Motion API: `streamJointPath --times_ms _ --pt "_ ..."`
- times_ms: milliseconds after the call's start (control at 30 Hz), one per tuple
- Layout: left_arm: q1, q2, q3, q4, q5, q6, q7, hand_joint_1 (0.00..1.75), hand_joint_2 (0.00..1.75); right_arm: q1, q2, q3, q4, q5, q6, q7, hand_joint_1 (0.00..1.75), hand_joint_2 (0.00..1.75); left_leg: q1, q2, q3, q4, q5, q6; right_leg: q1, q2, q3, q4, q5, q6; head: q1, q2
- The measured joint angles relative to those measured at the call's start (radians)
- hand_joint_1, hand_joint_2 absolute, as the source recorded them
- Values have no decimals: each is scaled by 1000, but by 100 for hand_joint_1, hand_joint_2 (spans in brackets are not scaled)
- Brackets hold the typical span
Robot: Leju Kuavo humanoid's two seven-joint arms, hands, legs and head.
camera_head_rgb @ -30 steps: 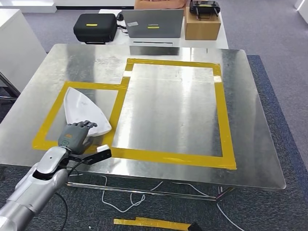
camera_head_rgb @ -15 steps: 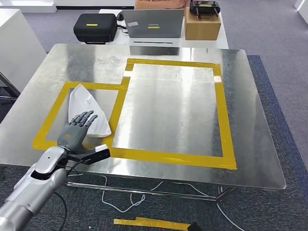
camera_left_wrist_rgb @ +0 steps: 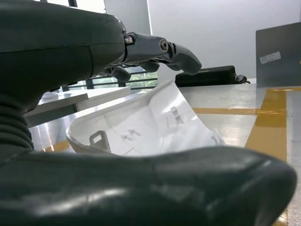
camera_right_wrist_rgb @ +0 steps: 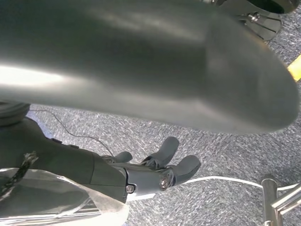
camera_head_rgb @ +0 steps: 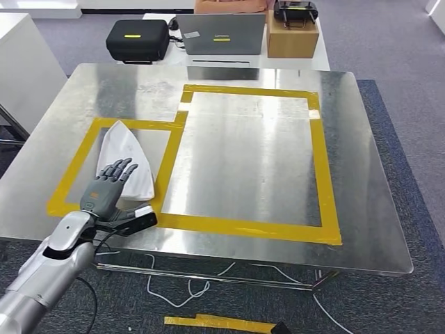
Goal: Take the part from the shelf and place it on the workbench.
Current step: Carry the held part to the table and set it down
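Observation:
The white, curved, shell-like part lies on the steel workbench inside the smaller yellow-taped rectangle at the left. My left hand hovers over the part's near end with its fingers spread and holds nothing. In the left wrist view the part sits on the table between the dark fingers and the thick thumb, with a gap to each. My right hand hangs over the grey carpet, fingers loosely extended and empty.
A larger yellow-taped rectangle fills the workbench's middle and right. Behind the bench stand a black case, a grey laptop and a cardboard box, with a person beyond them. A white cabinet is at the left. Cables lie on the floor under the near edge.
My left hand has opened and let go of the part. It drew back slightly towards me, and the part turned a little and settled on the table.

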Motion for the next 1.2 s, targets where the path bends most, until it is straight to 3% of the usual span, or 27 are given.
streamJointPath --times_ms 500,700,833,900,967,1033,1067,1100,1167,1200 --pt "1 7 17 4 12 -2 2 0 0 3 -1 0 0 -1 -1 0 0 0 -2 0 -1 2 -2 3 -2 0 0 -1 0 1 0 0" --pt "1 10 25 18 15 3 3 0 0 3 -1 1 0 -1 0 0 0 0 -3 0 -2 12 -10 14 -3 -1 4 -1 -4 8 0 0" --pt "1 11 31 29 22 5 1 0 0 3 -2 2 -1 -2 2 -1 0 0 1 2 3 5 -3 26 -3 -1 5 -1 -8 21 0 0" --pt "0 11 34 33 25 5 1 0 0 3 -4 4 -1 -2 5 0 0 0 8 5 7 -7 7 32 -2 -1 -18 53 -51 28 3 0" --pt "1 11 34 40 26 6 0 0 0 3 -6 6 -1 -2 6 0 0 0 9 6 5 -9 9 33 -3 -2 -73 181 -123 33 5 0" --pt "4 10 34 48 27 7 -1 0 0 5 -8 9 -1 -2 7 1 0 0 10 7 2 -8 10 32 -5 -2 -109 273 -152 39 5 0" --pt "5 9 34 53 27 7 -1 0 0 5 -9 10 -1 -2 8 2 0 0 11 7 1 -8 11 31 -6 -3 -101 265 -137 41 6 0" --pt "6 9 35 56 27 7 -1 0 0 5 -10 11 -1 -3 8 2 0 0 12 7 1 -8 11 28 -8 -4 -74 219 -108 43 6 0" --pt "7 9 37 62 29 7 -1 0 0 3 -12 12 -2 -3 8 3 0 0 13 5 -3 -3 12 19 -12 -3 7 85 -52 47 6 0" --pt "6 9 39 65 29 7 -1 0 0 2 -13 13 -4 -3 8 3 0 0 13 4 -6 1 13 13 -13 -1 36 36 -39 46 6 0"
